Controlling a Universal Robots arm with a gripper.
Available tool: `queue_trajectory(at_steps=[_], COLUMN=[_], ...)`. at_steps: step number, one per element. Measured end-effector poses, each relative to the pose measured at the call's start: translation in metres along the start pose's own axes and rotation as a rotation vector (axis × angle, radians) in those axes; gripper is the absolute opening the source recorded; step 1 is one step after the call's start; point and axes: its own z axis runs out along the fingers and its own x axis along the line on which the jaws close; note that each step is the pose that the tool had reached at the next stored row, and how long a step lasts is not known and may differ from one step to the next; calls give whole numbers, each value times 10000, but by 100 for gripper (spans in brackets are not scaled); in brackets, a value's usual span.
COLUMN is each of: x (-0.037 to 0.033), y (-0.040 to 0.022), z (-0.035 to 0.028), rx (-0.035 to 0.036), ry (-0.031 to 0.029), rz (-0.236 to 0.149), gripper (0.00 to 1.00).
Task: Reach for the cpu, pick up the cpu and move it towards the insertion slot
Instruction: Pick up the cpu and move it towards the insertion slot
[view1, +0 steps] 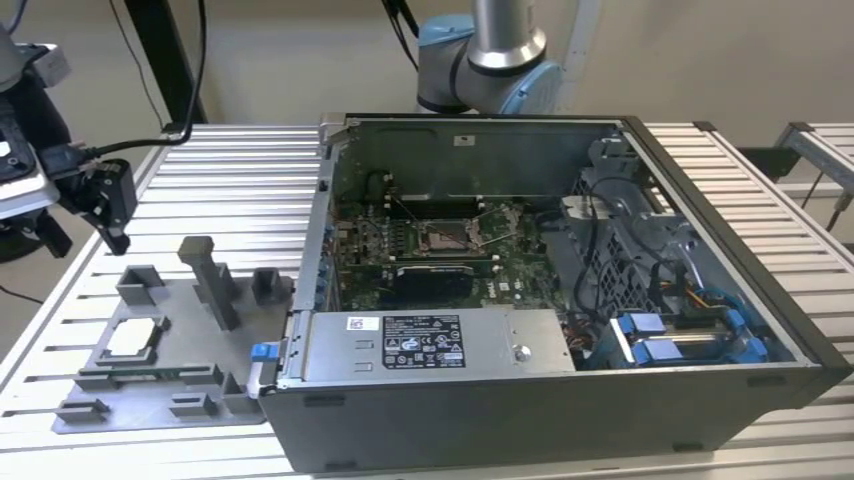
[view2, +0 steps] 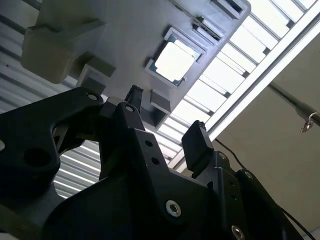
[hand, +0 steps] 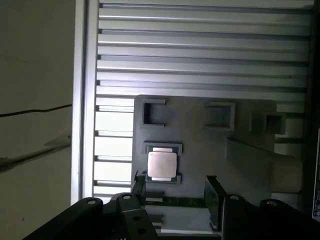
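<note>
Currently the tool (hand: 175, 186) gapes wide, empty, above the cpu (hand: 161, 165).

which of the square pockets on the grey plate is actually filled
The pocket holding the small flat square silvery-white cpu, just ahead of the open black claw in the first wrist view; the grey plastic plate's other square pockets hold nothing.

- The exterior view was evenly lit; the computer case (view1: 534, 405) interior lay shadowed.
- In the second wrist view, table slats (view2: 225, 70) glared white, the gripper (view2: 165, 112) dark.
</note>
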Motion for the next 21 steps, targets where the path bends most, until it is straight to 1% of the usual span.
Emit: queue_trajectory(at_steps=[21], x=[1], y=[-4], z=[104], rx=[1], ry=[2], rz=[0], gripper=[100])
